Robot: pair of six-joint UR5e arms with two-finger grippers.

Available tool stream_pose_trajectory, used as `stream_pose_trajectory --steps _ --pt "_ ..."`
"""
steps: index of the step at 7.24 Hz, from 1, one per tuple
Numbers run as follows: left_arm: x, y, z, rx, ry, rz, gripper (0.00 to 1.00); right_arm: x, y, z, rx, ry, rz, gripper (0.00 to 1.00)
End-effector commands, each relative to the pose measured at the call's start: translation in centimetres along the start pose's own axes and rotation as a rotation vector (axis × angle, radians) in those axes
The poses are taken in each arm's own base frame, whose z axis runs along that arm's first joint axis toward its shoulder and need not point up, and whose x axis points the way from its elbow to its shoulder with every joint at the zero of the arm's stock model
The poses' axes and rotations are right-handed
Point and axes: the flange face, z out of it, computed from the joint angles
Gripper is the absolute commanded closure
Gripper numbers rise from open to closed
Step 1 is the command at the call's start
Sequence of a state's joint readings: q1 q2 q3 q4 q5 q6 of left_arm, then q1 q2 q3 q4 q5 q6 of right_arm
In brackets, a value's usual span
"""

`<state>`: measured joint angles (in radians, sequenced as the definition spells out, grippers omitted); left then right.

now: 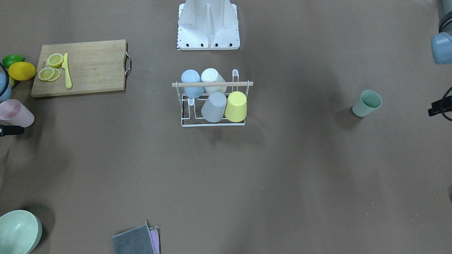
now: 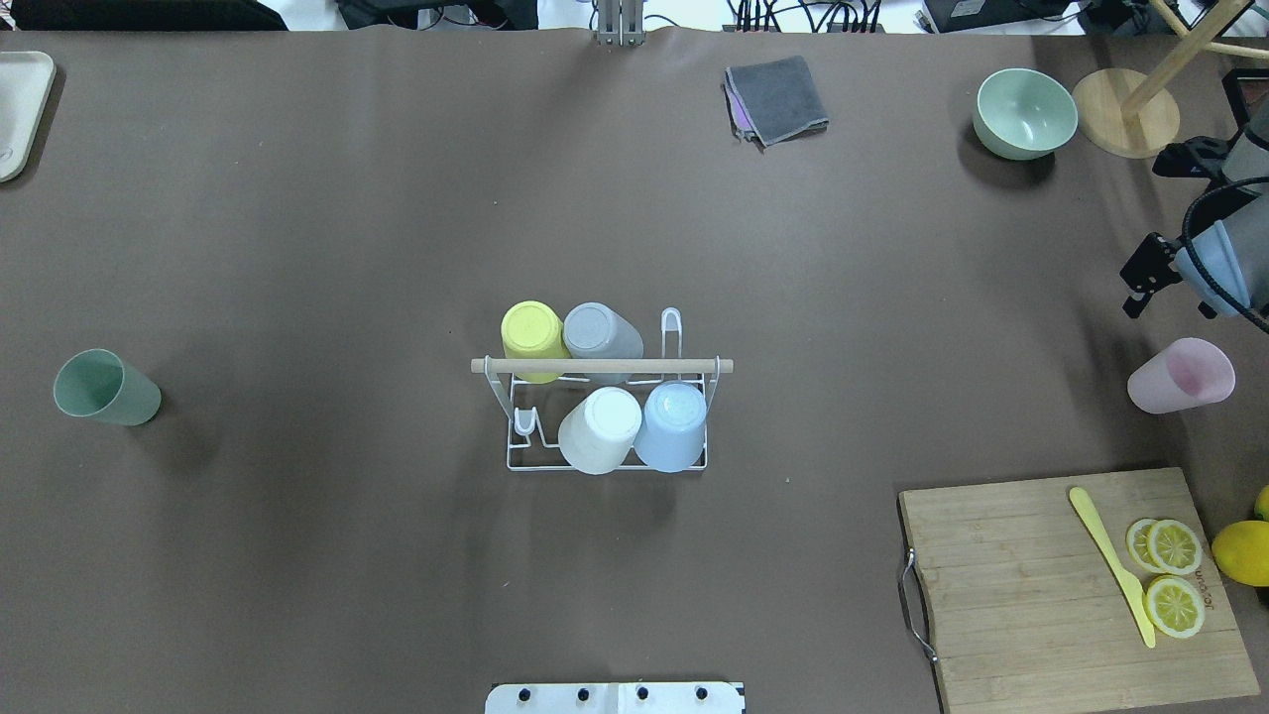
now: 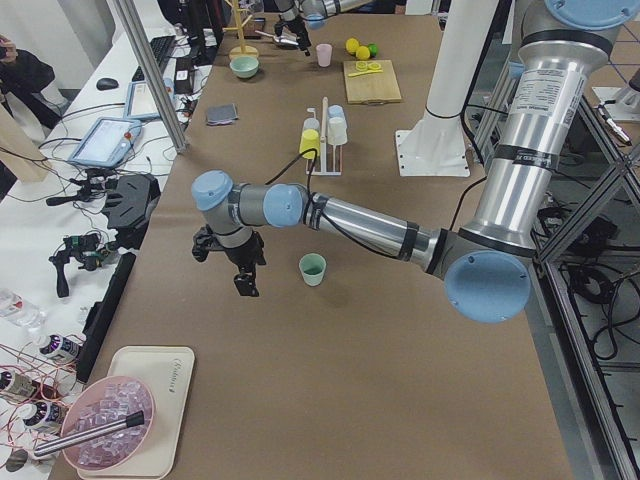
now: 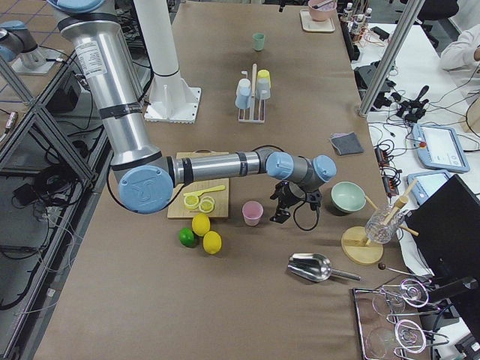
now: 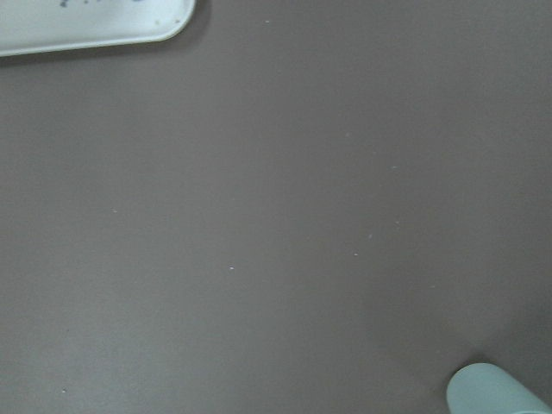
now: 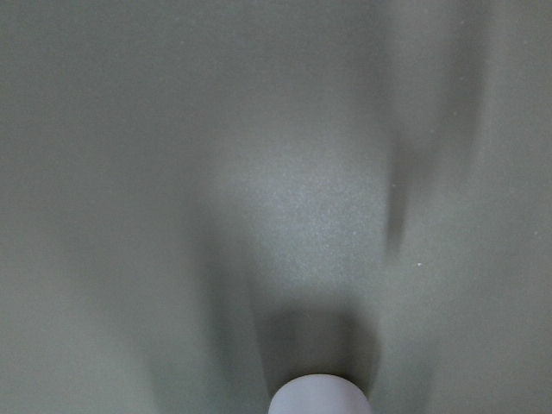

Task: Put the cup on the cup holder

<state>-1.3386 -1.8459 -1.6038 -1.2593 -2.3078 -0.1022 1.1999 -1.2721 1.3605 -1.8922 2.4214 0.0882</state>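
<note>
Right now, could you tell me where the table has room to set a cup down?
Bare stretch between the white wire cup holder and the green plastic cup. Crowded around the wooden cutting board, yellow lemon and pink cup.

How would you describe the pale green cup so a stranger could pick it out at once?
Start at the white wire cup holder in the table's middle and go toward the end on the robot's left. The green cup stands there alone, mouth up. The four cups on the holder are upturned, and the pink cup is at the opposite end.
</note>
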Motion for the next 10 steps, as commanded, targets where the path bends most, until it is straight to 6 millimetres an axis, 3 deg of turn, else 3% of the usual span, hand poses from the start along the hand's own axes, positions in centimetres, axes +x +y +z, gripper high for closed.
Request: stream_pose_trajectory --steps 1,4,6,8,10 --pt "5.9 -1.4 1.4 -0.057 -0.004 0.063 0.02 0.9 -0.1 0.3 -0.017 -0.001 0.000 0.03" --pt "10.6 -1.4 2.8 -0.168 -0.022 0.064 0.02 0.3 -1.5 0.0 -0.077 0.002 0.056 0.05" --pt "11.0 -1.2 3.4 -0.199 -0.025 0.053 0.02 0.4 -1.5 0.4 -0.087 0.003 0.055 0.05" --pt "12.5 -0.4 6.6 -0.273 -0.019 0.054 0.02 0.3 -1.5 0.5 -0.088 0.005 0.047 0.02" --pt "11.8 -0.6 9.2 -0.337 0.031 0.005 0.02 -0.3 -1.3 1.6 -0.130 0.013 0.067 0.01"
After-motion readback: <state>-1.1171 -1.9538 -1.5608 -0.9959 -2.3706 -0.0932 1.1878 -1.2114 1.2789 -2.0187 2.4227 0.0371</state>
